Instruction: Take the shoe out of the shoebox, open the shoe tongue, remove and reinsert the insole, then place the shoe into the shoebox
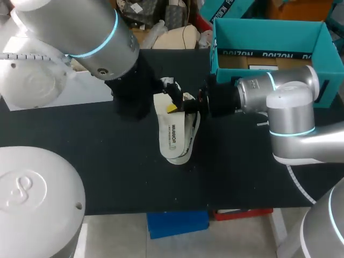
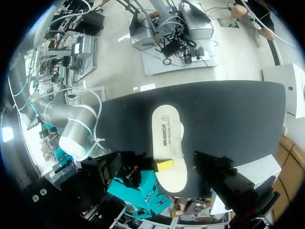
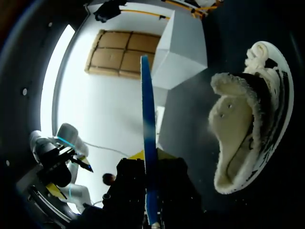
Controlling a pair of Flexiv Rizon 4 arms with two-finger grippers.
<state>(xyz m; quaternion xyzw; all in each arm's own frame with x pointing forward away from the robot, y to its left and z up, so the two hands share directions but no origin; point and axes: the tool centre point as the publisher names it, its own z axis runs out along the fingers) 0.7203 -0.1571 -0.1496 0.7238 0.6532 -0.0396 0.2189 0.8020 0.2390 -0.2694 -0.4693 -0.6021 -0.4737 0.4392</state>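
One shoe (image 1: 190, 138) stands upright on its sole mid-way across the black table (image 1: 107, 172), nearest me. It's off-white w/ dark stripes; the right wrist view has its mouth gaping toward that camera, lining fuzzy-looking, laces bunched at the far end. Over it sits the insole (image 1: 173, 133): long, flat, round-ended, white on top w/ print, blue along the edge, i.e. out of the shoe. The right gripper (image 1: 183, 105) pinches the insole's toe end, a yellow tip on each face. The left gripper (image 1: 168, 88) sits just beside, at the same end; it's open. Farthest back is the teal cardboard shoebox (image 1: 269, 48), open-topped, at the table's far right.

Handling, my guess: the insole is light, thin, floppy. Held by one end it'll prob. droop, so feed it toe-first w/ the shoe pinned. The shoe's light too, soft upper, stiffer sole; take it by the heel collar or sole edge, not the laces.
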